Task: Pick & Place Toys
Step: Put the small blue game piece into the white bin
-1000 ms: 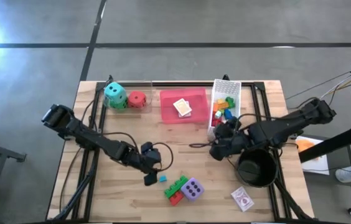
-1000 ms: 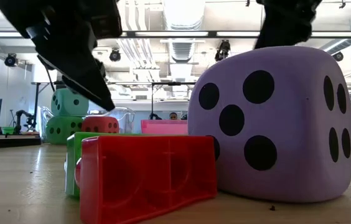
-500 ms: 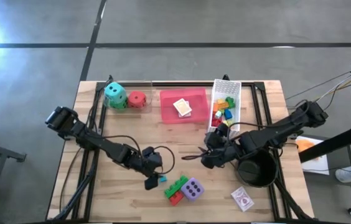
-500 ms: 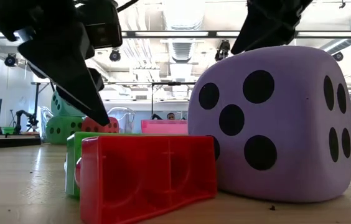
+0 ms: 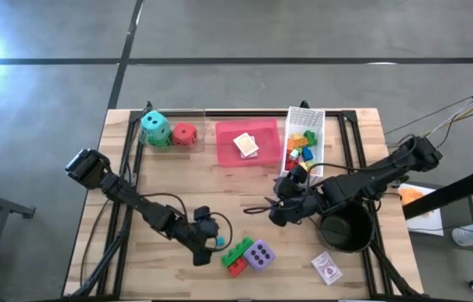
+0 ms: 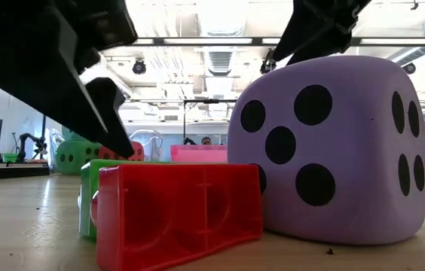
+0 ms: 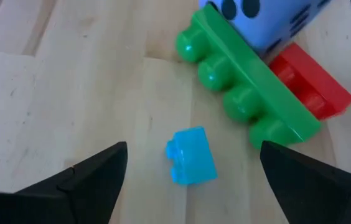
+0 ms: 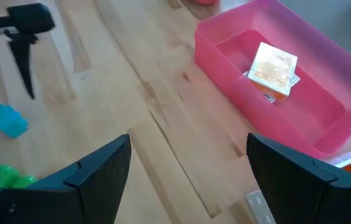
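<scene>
We find no legible words, brand names or written numerals in any view. Among the countable marks are black pips on the purple die (image 6: 329, 147): five on the face toward the low camera, four showing on its right face. The card pack (image 5: 327, 268) print is too small to read.

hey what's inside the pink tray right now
The pink tray holds a small card pack resting on its floor, and another flat item peeks out beneath it. What that lower item is cannot be seen, because the pack covers most of it. The rest of the floor looks bare.
</scene>
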You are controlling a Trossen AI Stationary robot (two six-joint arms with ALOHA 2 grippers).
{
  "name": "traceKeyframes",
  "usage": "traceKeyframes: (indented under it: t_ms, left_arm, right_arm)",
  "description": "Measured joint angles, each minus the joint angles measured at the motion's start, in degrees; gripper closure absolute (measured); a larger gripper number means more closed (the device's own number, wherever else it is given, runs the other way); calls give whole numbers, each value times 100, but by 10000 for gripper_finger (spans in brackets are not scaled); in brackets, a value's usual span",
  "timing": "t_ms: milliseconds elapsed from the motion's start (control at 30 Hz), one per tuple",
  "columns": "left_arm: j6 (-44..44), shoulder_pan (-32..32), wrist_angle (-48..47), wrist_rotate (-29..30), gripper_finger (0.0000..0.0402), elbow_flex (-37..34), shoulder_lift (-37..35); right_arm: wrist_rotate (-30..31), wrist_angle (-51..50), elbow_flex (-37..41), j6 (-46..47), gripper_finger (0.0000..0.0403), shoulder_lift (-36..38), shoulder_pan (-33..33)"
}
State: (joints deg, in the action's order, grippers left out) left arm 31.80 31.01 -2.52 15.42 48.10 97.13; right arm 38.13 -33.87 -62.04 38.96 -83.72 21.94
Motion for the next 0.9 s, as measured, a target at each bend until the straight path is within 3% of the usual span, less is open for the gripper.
traceKeyframes:
  t_ms: [600, 900]
  left_arm:
    - [-29, -42, 120, 259, 36, 0, 589]
    - [-29, -61, 121, 303, 109, -5, 622]
  right_arm:
    - [-13, 31, -1, -20, 90, 2, 4]
    - [-30, 31, 0, -19, 90, 4, 4]
